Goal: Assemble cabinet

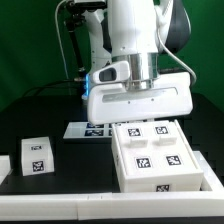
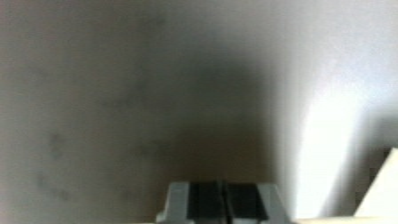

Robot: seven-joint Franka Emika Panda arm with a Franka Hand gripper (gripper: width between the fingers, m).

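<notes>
1. We see the white arm (image 1: 132, 40) reach down over the matt black counter (image 1: 60, 185). Its base glows blue, and its broad, smooth lower end sits just behind the cabinet.
2. The cabinet (image 1: 160, 158), a large block of smooth white plastic with square corners, lies on the counter at the exterior view's right. Its upper face is split into shallow panels bearing several square black-and-white tags.
3. The marker board (image 1: 92, 128), thin and flat, lies beyond the cabinet, partly hidden by it and by the arm.
4. A small white cube (image 1: 37, 156) with one tag on its front stands well apart at the exterior view's left. Another white piece (image 1: 3, 165) is cut off by that edge.
5. The wrist view is blurred. We make out a dull grey surface under a dark shadow, a bright white area beside it, and a ribbed grey metal piece (image 2: 222, 203). The jaws are closed.
</notes>
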